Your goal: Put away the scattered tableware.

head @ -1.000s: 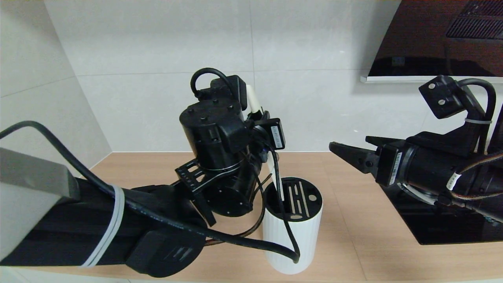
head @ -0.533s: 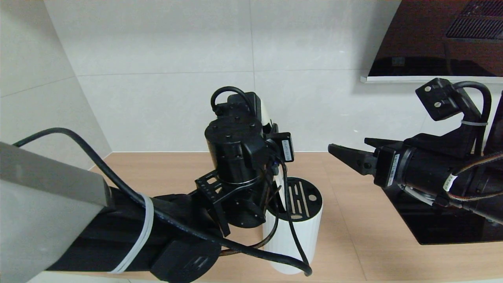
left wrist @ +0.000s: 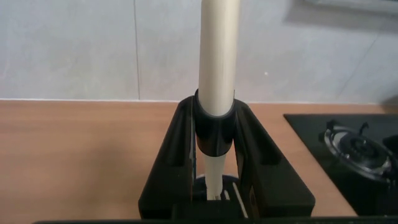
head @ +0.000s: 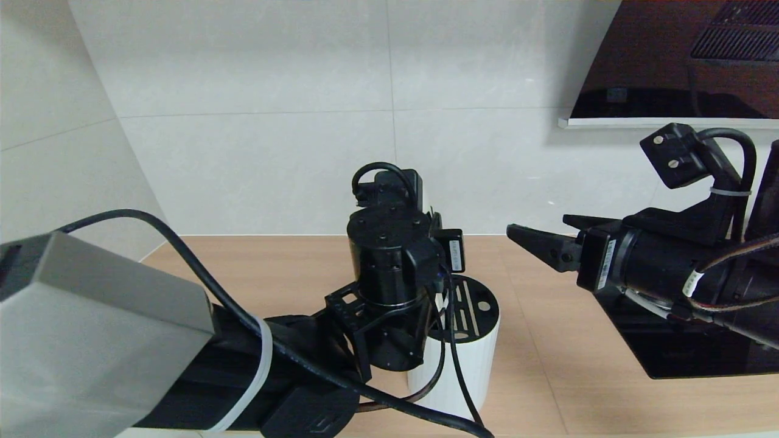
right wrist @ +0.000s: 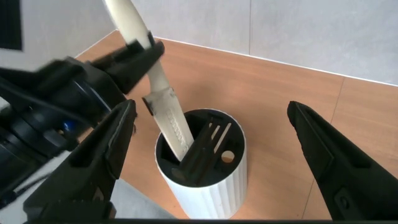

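Near edge of wooden counter [head: 243,267]: white ribbed knife holder [head: 481,353], upright, black slotted top. No writing visible on it.

Directly above holder: left gripper [left wrist: 215,124], pointing level. Jaws closed tight on the knife [right wrist: 163,106], gripping the cream handle at the dark collar. Handle rises above the fingers. Serrated blade slants down, lower part already inside the wide opening of the holder's top, upper part of blade still out in the air. The narrow slots and the round hole next to it are unoccupied.

Small white label [head: 456,250] on the left wrist housing; print too small to read.

Right of holder, well apart from it and above the counter: right gripper [head: 539,226], pointing left toward the holder. Jaws spread wide, holding nothing. White label [head: 608,264] on its body, print also unreadable.

Right side of counter: black cooktop [head: 669,347], set flush, with a burner [left wrist: 354,143] seen from the left wrist view.

Far: pale tiled wall [head: 243,152] behind the counter. Upper right, dark range hood [head: 669,55] on the wall above the cooktop.
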Available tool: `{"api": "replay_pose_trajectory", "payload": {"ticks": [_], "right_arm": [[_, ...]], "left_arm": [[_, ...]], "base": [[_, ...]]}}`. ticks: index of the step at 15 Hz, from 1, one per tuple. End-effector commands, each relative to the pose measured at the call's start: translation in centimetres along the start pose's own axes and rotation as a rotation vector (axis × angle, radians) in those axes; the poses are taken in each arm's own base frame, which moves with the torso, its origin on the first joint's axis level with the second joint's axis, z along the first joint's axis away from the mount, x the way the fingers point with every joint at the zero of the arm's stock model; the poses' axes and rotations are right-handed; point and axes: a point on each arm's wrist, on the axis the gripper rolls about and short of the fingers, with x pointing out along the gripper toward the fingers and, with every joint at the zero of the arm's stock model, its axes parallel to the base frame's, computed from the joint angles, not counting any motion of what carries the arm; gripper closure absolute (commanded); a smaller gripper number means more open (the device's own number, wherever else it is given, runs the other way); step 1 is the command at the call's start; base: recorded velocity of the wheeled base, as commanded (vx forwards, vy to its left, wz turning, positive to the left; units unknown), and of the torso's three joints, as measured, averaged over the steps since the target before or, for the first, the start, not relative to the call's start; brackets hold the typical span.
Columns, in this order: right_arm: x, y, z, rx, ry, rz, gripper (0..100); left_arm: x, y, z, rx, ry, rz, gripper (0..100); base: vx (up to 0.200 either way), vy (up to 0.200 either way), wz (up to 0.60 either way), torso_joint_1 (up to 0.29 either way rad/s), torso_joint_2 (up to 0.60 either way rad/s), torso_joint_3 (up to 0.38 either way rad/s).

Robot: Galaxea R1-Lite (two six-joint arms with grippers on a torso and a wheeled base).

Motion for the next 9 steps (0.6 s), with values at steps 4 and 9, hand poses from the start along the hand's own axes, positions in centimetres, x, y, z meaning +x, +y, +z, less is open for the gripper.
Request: {"api": "replay_pose_trajectory", "payload": {"ticks": [4,9], "right_arm": [[0.2,0.0,-0.3,-0.002,0.012,-0.002,0],[0.2,0.0,-0.3,-0.002,0.014,-0.002,0]], "left_arm": [[0.3,-0.2,-1.8,0.026,0.034,0.005,100],[0.3,-0.6,-3.9,0.05,0.064,-0.005,100]], "base": [[0.0,0.0,0.0,0.0,0.0,0.0],[0.0,0.0,0.0,0.0,0.0,0.0]]}}
